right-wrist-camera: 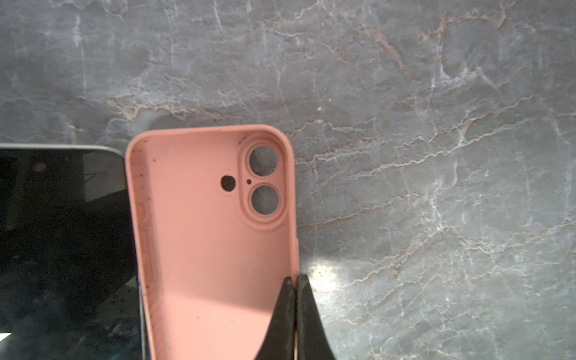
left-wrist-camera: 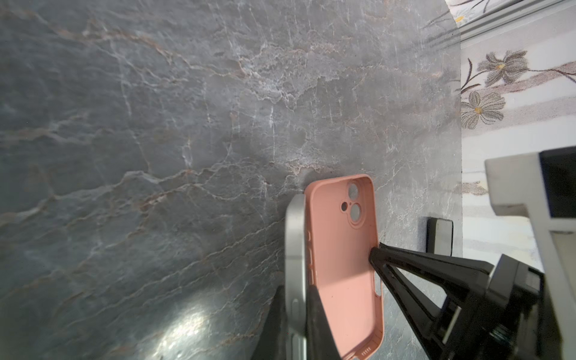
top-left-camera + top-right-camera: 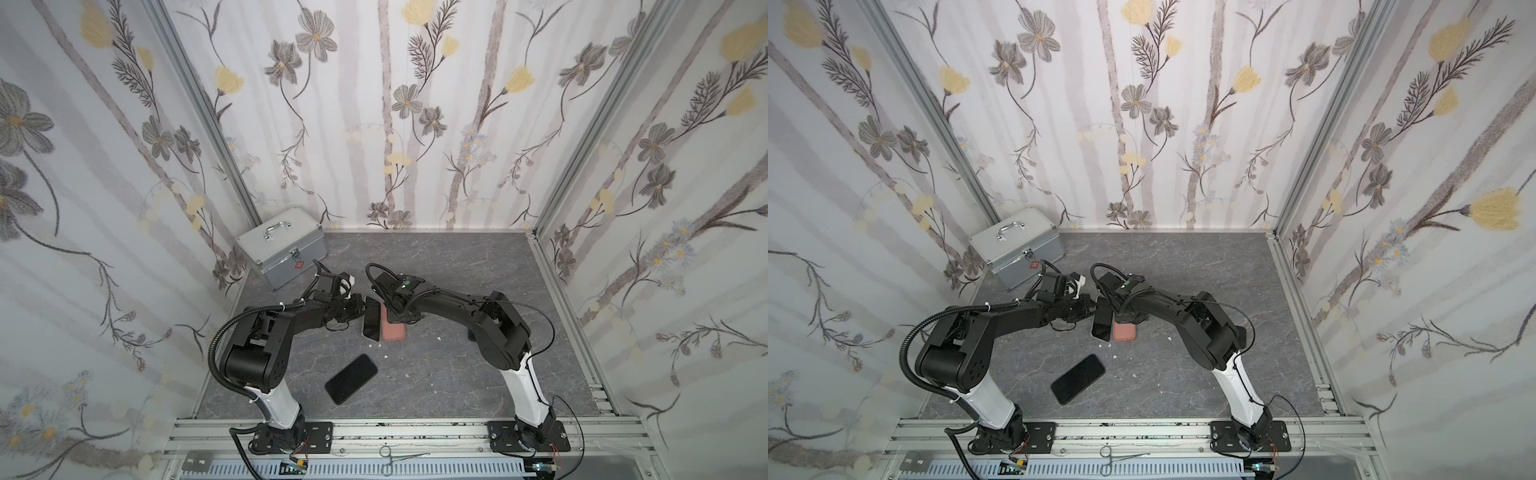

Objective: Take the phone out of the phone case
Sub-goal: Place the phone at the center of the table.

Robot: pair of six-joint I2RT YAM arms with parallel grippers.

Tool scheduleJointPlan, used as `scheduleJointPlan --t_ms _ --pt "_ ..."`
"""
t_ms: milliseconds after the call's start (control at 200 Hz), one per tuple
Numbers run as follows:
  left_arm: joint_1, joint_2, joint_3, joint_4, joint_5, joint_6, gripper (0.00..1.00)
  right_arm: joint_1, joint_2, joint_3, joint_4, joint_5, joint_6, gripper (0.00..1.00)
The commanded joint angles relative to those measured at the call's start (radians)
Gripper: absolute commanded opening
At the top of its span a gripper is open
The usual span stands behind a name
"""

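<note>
- In a top view the phone [image 3: 372, 324] is out of the case [image 3: 395, 332] and sits tilted just beside it, on the left arm's side. Their long axes are parallel.
- Left wrist: the left gripper [image 2: 294, 327] pinches the phone near one end, and the free end points toward the case's camera-hole end. So far out, the phone may pivot or slip.
- Right wrist: the right gripper [image 1: 294, 290] pinches the case's side wall. The soft wall could peel free.

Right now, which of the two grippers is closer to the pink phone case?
Right. The right gripper is clamped on the side wall of the pink case, so it touches it. The left gripper is shut on the phone, held on edge just beside the case.
</note>
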Motion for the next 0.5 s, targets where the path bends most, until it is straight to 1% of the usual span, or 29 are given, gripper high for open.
scheduleJointPlan --t_ms 0,170,355,495 --pt "0.003 0.016 -0.002 -0.037 -0.067 0.01 0.06 0.007 0.009 0.016 0.04 -0.028 0.013 0.0" --pt "0.003 0.027 -0.006 -0.037 -0.07 0.008 0.14 0.007 0.013 0.018 0.043 -0.028 0.011 0.0" --pt "0.005 0.033 -0.014 -0.037 -0.075 0.004 0.27 0.007 0.018 0.018 0.042 -0.026 0.005 0.0" --pt "0.01 0.036 -0.018 -0.037 -0.078 0.003 0.33 0.007 0.021 0.017 0.04 -0.02 0.002 0.0"
